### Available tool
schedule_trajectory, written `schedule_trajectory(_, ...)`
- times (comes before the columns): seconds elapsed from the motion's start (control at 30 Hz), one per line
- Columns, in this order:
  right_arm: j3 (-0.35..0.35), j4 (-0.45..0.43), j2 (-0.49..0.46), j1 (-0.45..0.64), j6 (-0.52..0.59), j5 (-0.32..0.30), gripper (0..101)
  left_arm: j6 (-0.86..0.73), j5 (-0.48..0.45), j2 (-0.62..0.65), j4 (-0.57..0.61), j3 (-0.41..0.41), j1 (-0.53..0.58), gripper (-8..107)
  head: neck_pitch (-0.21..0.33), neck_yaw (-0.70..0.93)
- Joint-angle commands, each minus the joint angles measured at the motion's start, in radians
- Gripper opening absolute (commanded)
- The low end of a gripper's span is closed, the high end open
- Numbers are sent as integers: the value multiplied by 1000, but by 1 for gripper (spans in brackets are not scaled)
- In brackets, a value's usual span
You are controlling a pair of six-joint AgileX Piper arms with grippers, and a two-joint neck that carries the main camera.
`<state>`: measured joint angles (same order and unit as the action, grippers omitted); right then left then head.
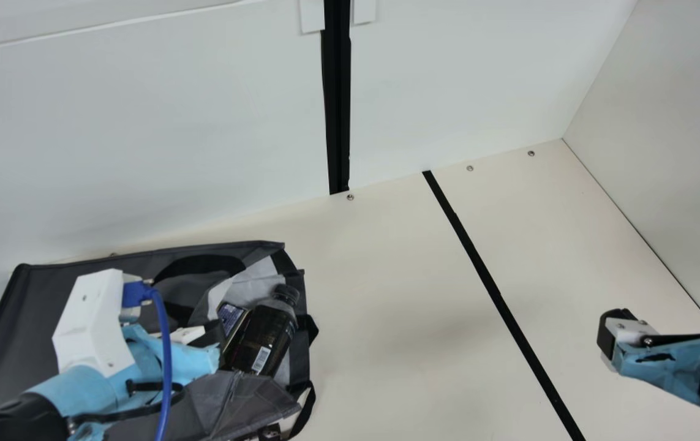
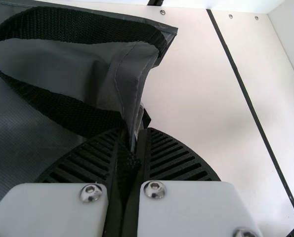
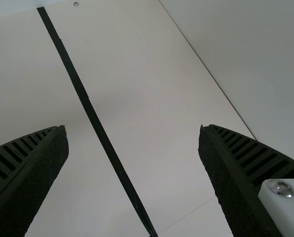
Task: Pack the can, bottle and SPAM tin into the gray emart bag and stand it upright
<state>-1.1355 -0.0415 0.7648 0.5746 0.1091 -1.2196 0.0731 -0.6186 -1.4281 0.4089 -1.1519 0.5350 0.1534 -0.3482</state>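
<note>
Emart bag (image 1: 28, 318), gray, lies on its side at the left of the main view, with its long axis running roughly left to right. Its base end appears to be at the left; its mouth faces right, towards the right arm. Left gripper (image 2: 136, 134) is closed down on the bag at the mouth end, with black webbing handle (image 2: 77, 24) and a fold of gray fabric pinched between its ribbed fingers. Just inside the mouth, to the right of this grip in the main view, is a blue-labelled container (image 1: 231, 316); whether it is the can or the SPAM tin cannot be told. Directly beside it lies the dark bottle (image 1: 264, 337), tilted, cap directed outwards and to the far side. The third item cannot be made out. Farther right, black tape line (image 1: 496, 297) crosses the table. Beyond it, right gripper (image 3: 133, 129) is wide open and empty, directed towards the bag but well apart from it. Left arm is therefore the nearer. Step in hand, as judged: raise the bag to upright. The mouth end must travel up and leftwards over the base, turning the long axis vertical. Caution: if the mouth dips or the webbing slips, the bottle may slide out rightwards.
</note>
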Motion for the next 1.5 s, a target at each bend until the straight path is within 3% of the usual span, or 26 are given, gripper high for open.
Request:
schedule_trajectory(0.0, 3, -2, 0, -4, -2, 0, 95, 0, 0, 0, 0, 0, 0, -8, 21, -1)
schedule_trajectory(0.47, 16, -8, -7, -29, 1, 0, 95, 0, 0, 0, 0, 0, 0, -8, 21, -1)
schedule_trajectory(0.9, -21, 1, 41, -38, 22, 0, 95, 0, 0, 0, 0, 0, 0, -8, 21, -1)
schedule_trajectory(1.47, -77, 87, 123, -7, 103, 0, 95, 0, 0, 0, 0, 0, 0, -8, 21, -1)
